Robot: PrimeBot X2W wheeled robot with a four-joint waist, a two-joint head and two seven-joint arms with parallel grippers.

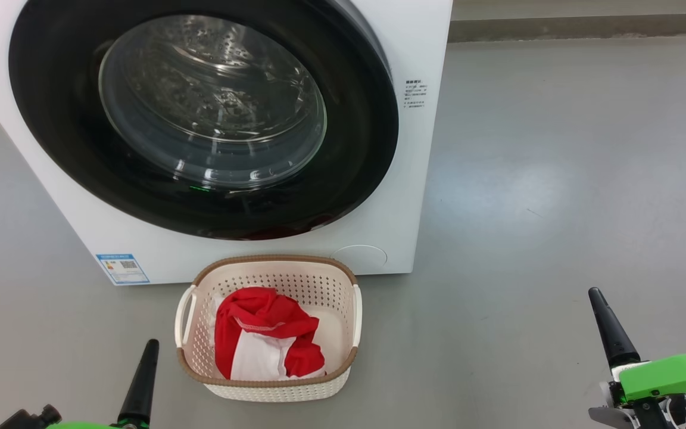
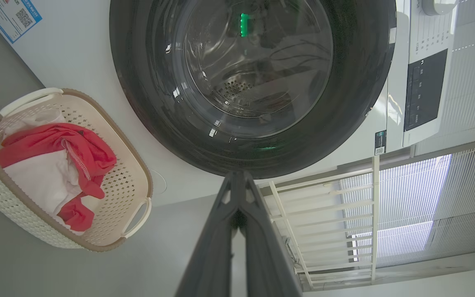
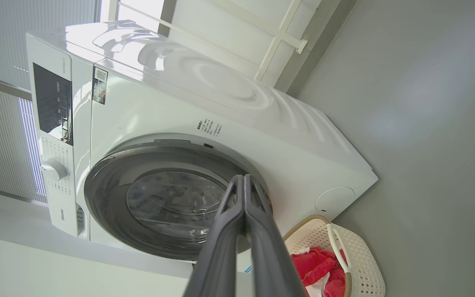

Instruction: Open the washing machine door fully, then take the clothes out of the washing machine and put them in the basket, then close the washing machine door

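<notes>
The white washing machine (image 1: 420, 196) fills the upper left of the head view. Its round door (image 1: 355, 149) with the black rim lies flat against the front, closed, and the steel drum shows through the glass bowl (image 1: 212, 101). On the floor just in front stands the cream basket (image 1: 271, 390), holding red and white clothes (image 1: 262, 339). My left gripper (image 1: 149, 348) is shut and empty at the lower left, a short way left of the basket. At the lower right, well clear of the basket, my right gripper (image 1: 596, 296) is shut and empty too.
Grey floor (image 1: 557, 208) spreads wide to the right of the machine. A wall base (image 1: 581, 27) runs along the back. The left wrist view shows a white railing (image 2: 328, 222) and window blinds (image 2: 427, 206) beside the machine. A control panel (image 3: 54, 103) and a dial (image 3: 54, 169) sit on its front.
</notes>
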